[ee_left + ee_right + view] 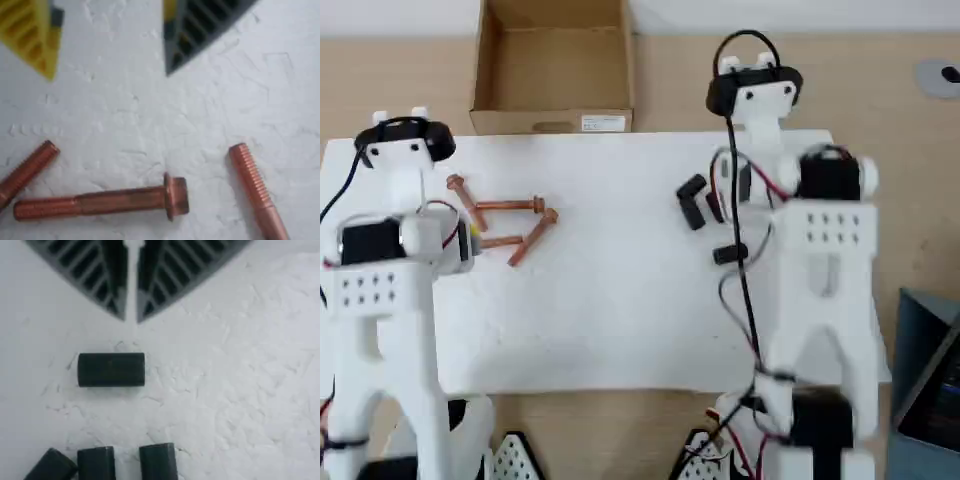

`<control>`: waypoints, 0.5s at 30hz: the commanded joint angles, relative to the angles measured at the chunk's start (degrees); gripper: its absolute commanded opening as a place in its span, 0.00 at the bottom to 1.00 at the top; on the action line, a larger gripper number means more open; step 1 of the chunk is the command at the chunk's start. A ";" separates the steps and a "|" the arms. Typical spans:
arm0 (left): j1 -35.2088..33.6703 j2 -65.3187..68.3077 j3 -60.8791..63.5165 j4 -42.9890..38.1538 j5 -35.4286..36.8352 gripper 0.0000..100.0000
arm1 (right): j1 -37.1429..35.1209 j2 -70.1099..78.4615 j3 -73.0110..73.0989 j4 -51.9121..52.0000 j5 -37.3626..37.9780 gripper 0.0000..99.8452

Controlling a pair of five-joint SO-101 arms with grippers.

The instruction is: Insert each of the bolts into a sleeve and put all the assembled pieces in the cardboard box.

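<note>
A white label (603,123) on the near wall of the cardboard box (552,70) carried print too small to read. The box stood on the counter (890,100) just beyond a white foam sheet (620,310). Copper bolts (505,222) lay on the sheet's left, black sleeves (698,203) on its right. The left tool (107,72) hung released above the bolts; the right tool (131,315) hung clenched and empty above the sleeves.

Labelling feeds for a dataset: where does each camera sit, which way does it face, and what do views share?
High view: fixed overhead, looking down on left arm, right arm, bolts, sleeves, cardboard box.
Left wrist view: on that wrist, looking down past left gripper at bolts.
Right wrist view: on that wrist, looking down past right gripper at sleeves.
Shared: high view shows those bolts and sleeves.
</note>
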 commanded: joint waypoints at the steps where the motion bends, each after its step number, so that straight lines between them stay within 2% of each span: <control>1: 0.26 5.93 -6.51 0.97 -0.26 0.15 | -0.22 7.69 -9.36 0.97 -1.58 0.01; 8: 0.18 13.49 -9.58 0.97 -0.18 0.16 | 2.33 22.81 -22.81 5.36 -2.90 0.02; 15: 0.26 15.96 -9.32 0.62 2.37 0.16 | 5.93 33.71 -30.99 6.51 -4.66 0.15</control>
